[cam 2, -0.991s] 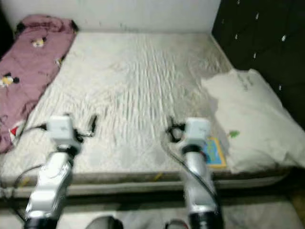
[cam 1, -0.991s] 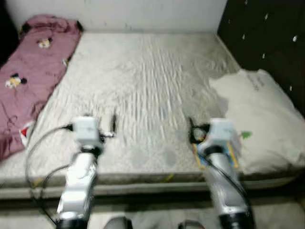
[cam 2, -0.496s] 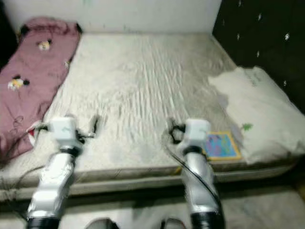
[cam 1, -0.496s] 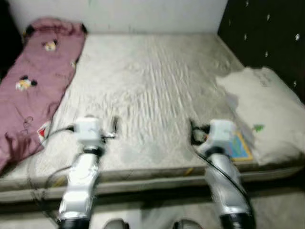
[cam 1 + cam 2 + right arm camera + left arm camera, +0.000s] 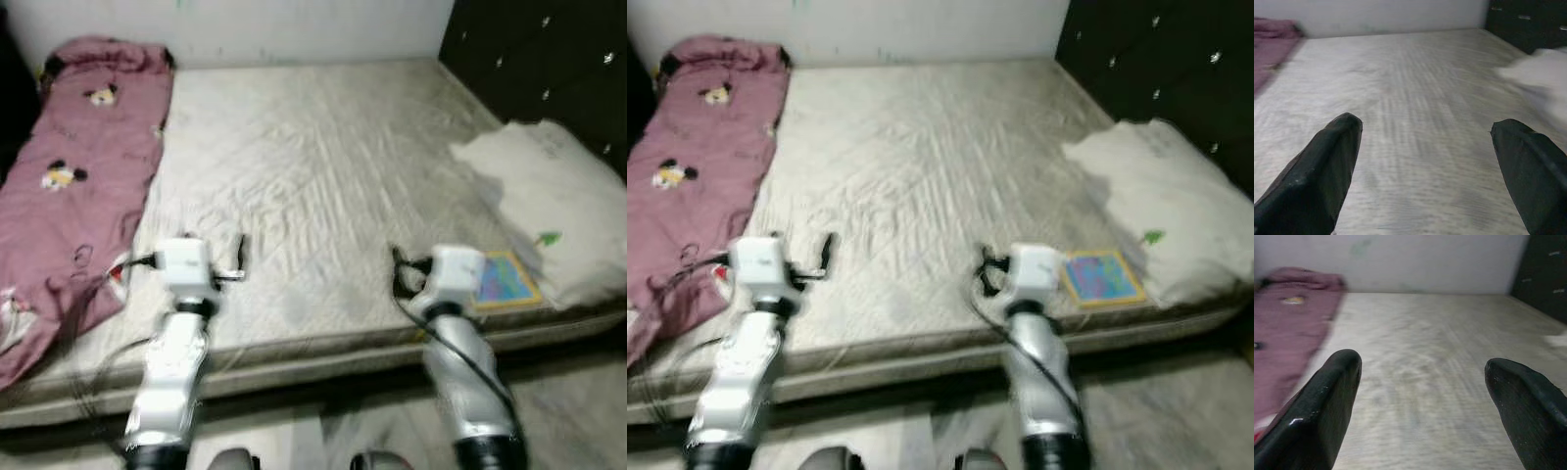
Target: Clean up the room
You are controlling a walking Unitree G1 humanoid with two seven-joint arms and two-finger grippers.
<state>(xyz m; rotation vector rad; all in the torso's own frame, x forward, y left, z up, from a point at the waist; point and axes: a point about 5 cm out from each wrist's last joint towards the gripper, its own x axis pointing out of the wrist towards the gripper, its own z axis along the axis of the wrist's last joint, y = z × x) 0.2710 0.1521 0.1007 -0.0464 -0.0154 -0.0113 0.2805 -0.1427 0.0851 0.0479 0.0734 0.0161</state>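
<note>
A bare grey mattress lies before me. Along its left side lies a crumpled pink blanket with cartoon mouse prints. A white pillow rests at the right, against the dark headboard. A small colourful book lies flat beside the pillow, near the mattress's front edge. My left gripper hovers open over the front left of the mattress, holding nothing. My right gripper hovers open just left of the book, also holding nothing. In the wrist views both pairs of fingers stand wide apart over the sheet.
A small red and white item peeks out at the blanket's edge near my left wrist. The white wall runs behind the bed. Pale floor shows below the mattress's front edge, at the right.
The whole picture has shifted, so the camera moved; the book now shows fully to the right of my right wrist. Both grippers keep the same open pose.
</note>
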